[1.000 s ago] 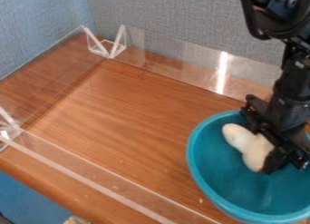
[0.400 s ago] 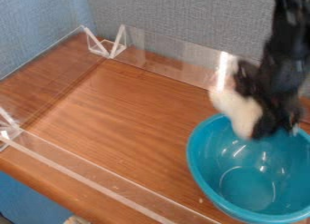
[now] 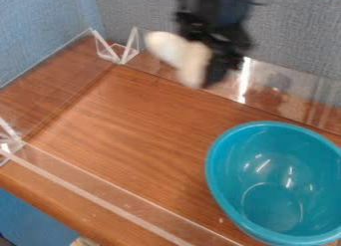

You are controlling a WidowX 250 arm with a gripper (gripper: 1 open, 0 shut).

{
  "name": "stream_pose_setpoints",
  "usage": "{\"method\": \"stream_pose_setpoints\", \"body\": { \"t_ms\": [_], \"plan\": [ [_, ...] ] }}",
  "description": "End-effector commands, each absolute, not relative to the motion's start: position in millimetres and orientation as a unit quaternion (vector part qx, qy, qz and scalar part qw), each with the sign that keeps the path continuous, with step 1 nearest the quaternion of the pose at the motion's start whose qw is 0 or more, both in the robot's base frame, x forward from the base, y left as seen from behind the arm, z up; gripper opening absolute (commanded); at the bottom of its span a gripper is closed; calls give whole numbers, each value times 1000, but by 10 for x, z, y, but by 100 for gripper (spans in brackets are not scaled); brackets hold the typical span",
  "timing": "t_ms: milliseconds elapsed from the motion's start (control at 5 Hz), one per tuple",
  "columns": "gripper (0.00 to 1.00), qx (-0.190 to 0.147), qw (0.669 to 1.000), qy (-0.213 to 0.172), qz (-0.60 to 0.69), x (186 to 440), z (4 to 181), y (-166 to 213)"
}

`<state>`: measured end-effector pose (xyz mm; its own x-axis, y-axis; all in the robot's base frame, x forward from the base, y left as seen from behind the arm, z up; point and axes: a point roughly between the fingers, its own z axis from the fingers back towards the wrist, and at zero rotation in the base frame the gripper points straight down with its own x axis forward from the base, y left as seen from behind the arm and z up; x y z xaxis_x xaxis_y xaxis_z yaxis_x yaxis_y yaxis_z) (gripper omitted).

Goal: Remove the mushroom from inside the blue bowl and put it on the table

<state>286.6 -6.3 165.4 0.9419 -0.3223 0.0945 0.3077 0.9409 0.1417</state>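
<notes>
Wood-grain table (image 3: 147, 135), warm brown, fenced by low clear acrylic walls (image 3: 80, 189). Grey textured panel (image 3: 134, 11) at the back, light blue one (image 3: 40, 31) on the left of the view; the two meet in a corner at upper left. White angular bracket (image 3: 118, 47) near that corner, another white piece (image 3: 8, 140) at the left edge of the view.

Gripper (image 3: 213, 41), black, up high toward the back of the table, motion-blurred. It's closed on the mushroom (image 3: 178, 55); exact finger contact can't be read through the blur.

Mushroom is off the surface, out of the bowl, held on the view-left side of the gripper. Pale cream part sticks out toward the left and down; cap end can't be made out.

Blue bowl (image 3: 277, 180) sits at the right side of the view, on the table, upright. Teal-blue, glossy, round, smooth inside, with a few small light reflections on the interior. Nothing in it. Gripper and mushroom are well apart from it, up and to the left in the view. Bright vertical glare streak (image 3: 244, 81) on the rear acrylic, just beside the gripper.
</notes>
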Motion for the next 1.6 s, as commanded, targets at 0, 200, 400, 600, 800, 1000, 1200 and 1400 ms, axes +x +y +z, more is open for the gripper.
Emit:
{"method": "stream_pose_setpoints", "body": {
  "t_ms": [0,200,400,600,800,1000,1200,1400],
  "plan": [
    [0,68,986,-63,-136,2698,1668,345],
    [0,65,991,-47,-108,2570,1545,704],
    [0,61,989,-44,-125,2493,1428,808],
    [100,59,988,-51,-136,2516,1381,896],
    [100,61,989,-58,-123,2581,1387,1006],
    [100,62,990,-55,-112,2553,1284,1103],
    [100,62,988,-52,-130,2582,1175,1072],
    [100,63,986,-45,-150,2624,1003,1047]
  ]
}}
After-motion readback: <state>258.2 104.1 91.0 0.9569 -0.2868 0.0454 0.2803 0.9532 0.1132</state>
